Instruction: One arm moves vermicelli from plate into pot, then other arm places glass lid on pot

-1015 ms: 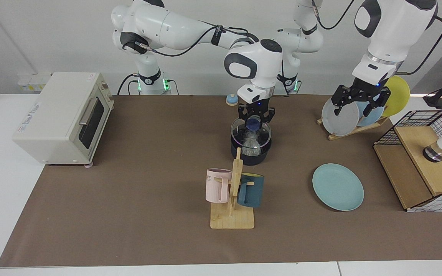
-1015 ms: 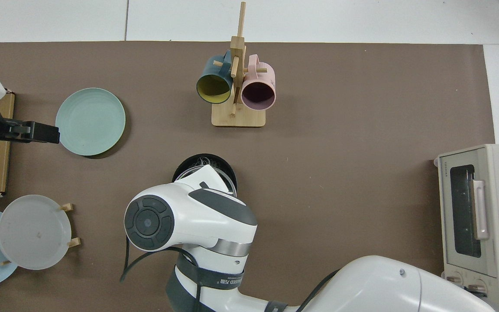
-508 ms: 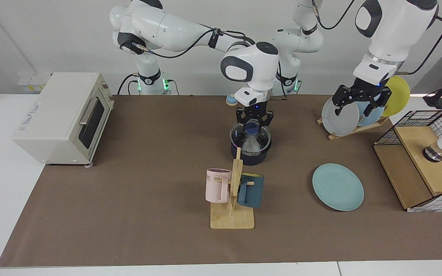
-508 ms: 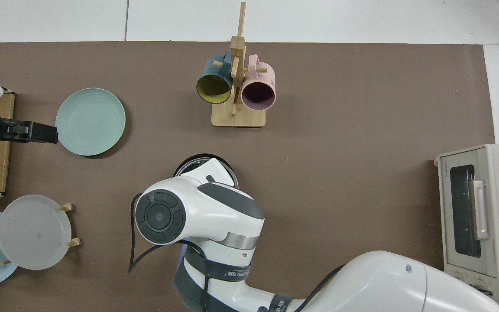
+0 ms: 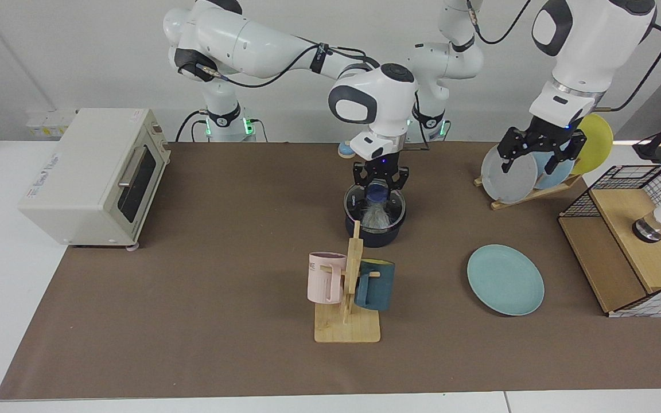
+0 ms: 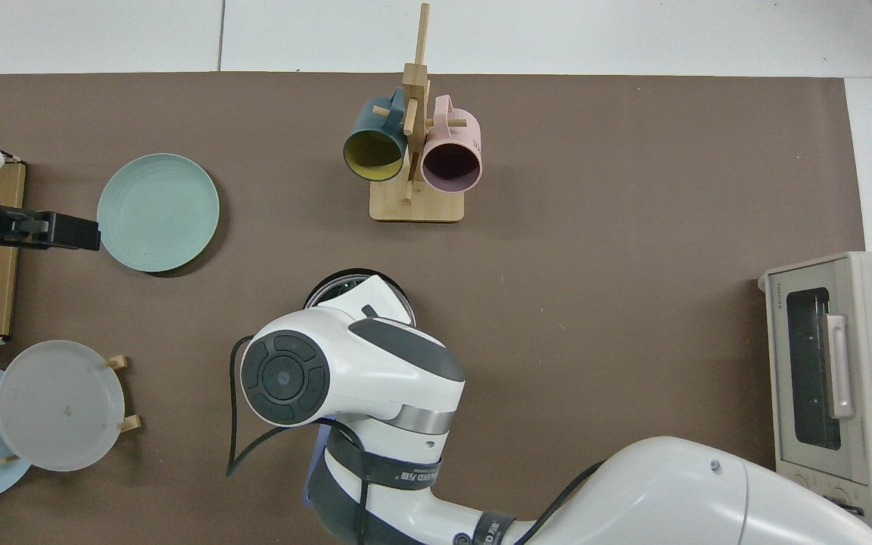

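The dark pot (image 5: pixel 379 235) stands mid-table, and white vermicelli (image 5: pixel 374 217) shows inside it through the glass lid (image 5: pixel 360 204). The lid rests about level on the pot's rim. My right gripper (image 5: pixel 381 184) is directly above, shut on the lid's blue knob (image 5: pixel 376 193). From above, the right arm hides most of the pot (image 6: pixel 347 278). The teal plate (image 5: pixel 505 279) lies bare to the right of the pot, also seen as the plate (image 6: pixel 157 212). My left gripper (image 5: pixel 531 163) hangs open in front of the plate rack, holding nothing. It sits beside the plate's edge as the left gripper (image 6: pixel 57 231).
A wooden mug rack (image 5: pixel 348 298) with a pink and a dark teal mug stands just in front of the pot. A toaster oven (image 5: pixel 89 172) sits at the view's left. A rack of grey, blue and yellow plates (image 5: pixel 508 175) and a wire-sided wooden box (image 5: pixel 634 241) sit at the right.
My right gripper has shifted the lid slightly across the top of the pot, staying at about the same height. The left arm has stayed put.
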You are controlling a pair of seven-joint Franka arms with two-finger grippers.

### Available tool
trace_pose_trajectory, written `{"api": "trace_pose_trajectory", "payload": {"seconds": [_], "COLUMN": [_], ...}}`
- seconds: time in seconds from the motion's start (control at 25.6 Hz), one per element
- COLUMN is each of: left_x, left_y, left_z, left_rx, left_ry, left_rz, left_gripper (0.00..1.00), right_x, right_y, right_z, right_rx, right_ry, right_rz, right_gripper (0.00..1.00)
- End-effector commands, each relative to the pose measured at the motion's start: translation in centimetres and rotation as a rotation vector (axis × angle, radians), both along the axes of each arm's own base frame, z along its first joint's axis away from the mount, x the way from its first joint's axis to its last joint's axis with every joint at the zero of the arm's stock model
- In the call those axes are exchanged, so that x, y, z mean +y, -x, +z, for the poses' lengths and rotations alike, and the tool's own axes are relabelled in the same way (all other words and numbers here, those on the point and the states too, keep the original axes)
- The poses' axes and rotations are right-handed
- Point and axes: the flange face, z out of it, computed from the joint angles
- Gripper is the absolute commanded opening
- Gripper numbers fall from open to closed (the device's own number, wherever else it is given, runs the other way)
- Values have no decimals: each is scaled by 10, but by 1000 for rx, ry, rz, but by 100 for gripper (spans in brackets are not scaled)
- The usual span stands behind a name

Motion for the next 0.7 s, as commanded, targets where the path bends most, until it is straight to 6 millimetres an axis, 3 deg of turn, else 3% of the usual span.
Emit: {"api": "trace_pose_trajectory", "payload": {"seconds": [0.0,0.35,0.66], "left_x": [0,0,0], "left_y": [-1,-1,0], "left_z": [5,5,5], "left_rx": [-2,-2,-1], "left_ry": [5,5,5], "left_rz": [0,0,0], "left_gripper": [100,100,100], "right_x": [-6,-9,-9], "right_y": [2,-1,-4], "right_z": [-10,-10,-9], "right_rx": [-13,-15,-46], "right_ry": [-2,-1,8], "right_rz": [-6,-12,-2], "right_gripper": [1,32,32]}}
